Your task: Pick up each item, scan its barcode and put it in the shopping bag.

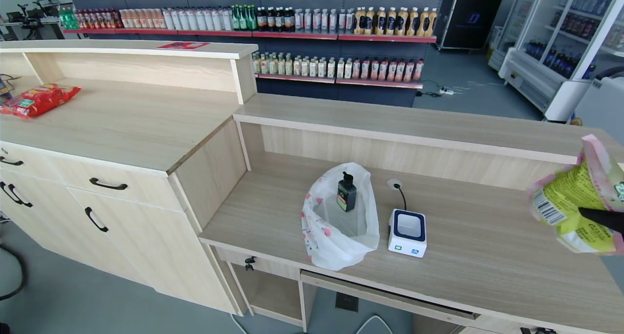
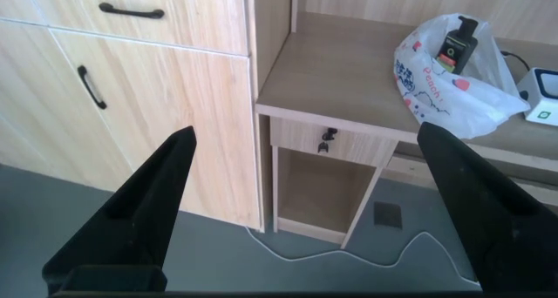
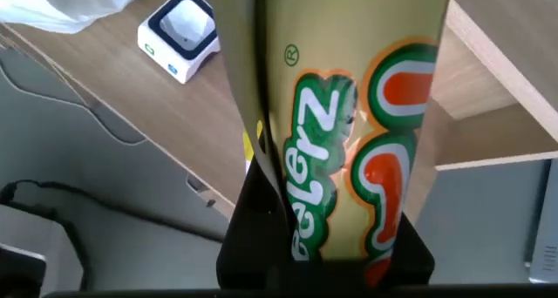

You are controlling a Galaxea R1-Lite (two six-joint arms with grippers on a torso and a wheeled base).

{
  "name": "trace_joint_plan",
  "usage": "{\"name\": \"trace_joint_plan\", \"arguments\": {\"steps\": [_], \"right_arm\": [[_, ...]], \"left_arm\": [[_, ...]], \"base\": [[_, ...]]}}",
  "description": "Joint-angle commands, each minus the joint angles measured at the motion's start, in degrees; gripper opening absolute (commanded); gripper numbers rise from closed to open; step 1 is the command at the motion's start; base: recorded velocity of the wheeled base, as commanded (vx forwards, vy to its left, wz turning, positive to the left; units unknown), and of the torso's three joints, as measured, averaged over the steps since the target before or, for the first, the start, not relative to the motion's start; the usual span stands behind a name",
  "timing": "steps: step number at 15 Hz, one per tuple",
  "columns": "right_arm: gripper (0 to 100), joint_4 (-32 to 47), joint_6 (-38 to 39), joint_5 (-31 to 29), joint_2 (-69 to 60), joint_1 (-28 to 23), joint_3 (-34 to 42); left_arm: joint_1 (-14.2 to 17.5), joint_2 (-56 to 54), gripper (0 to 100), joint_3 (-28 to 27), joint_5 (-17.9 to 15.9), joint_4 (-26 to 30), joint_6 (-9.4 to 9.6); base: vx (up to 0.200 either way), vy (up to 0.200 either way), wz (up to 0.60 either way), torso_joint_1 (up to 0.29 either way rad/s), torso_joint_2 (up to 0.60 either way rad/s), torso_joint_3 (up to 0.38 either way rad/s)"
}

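So the scanner [image 1: 407, 231] sits on the lower wooden counter [image 1: 487, 256], white box with a dark-rimmed window facing up, its black cable [image 1: 401, 195] running back to a round grommet just behind it; right beside the scanner on the robot's left, about touching it, is the shopping bag [image 1: 340, 222], white plastic with little printed shapes, mouth open and slumped; a black pump bottle [image 1: 346, 193] is standing upright inside the bag already; off to the scanner's right, well apart and held up above the counter, is the yellow-green snack pack [image 1: 580, 202] with pink trim; the right gripper [image 3: 330, 246] has it pinched flat between both fingers, clamped tight on the pack, and the barcode [image 1: 548, 208] shows on the end that points back toward the scanner; the left gripper [image 2: 305, 193] is way out on the bag side of the scanner, up higher than the lower countertop and in front of the cabinet, fingers [image 2: 139, 211] spread wide with nothing in them; far left of the scanner, up on the taller counter, there's a red snack packet [image 1: 36, 100] lying flat.
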Motion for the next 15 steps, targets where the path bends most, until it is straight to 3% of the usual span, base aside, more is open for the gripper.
{"name": "trace_joint_plan", "arguments": {"steps": [1, 5, 10, 13, 15], "right_arm": [[0, 0.0, -3.7, 0.0, -1.2, 0.1, 0.2], [0, -1.1, -13.5, -3.0, -0.4, 0.3, 0.4], [0, -10.7, -28.4, -3.3, 10.3, 0.4, 1.4], [0, -11.1, -33.5, -3.5, 15.6, -0.4, 1.4], [0, -12.8, -41.7, -3.6, 18.6, -3.5, 3.1]], "left_arm": [[0.0, 0.1, 100, 0.0, 0.0, 0.0, 0.0], [0.0, 0.1, 100, 0.0, 0.0, 0.0, 0.0], [0.0, 0.1, 100, 0.0, 0.0, 0.0, 0.0], [0.0, 0.1, 100, 0.0, 0.0, 0.0, -0.09], [0.0, 0.1, 100, 0.0, 0.0, 0.0, 0.0]], "base": [[0.0, 0.0, 0.0, 0.0, 0.0, 0.0], [0.0, 0.0, 0.6, 0.001, 0.0, 0.002], [0.0, 0.0, 0.6, 0.004, 0.0, 0.004], [0.0, 0.0, 0.0, 0.0, 0.0, 0.0], [0.0, 0.0, 0.0, 0.0, 0.0, 0.0]]}}
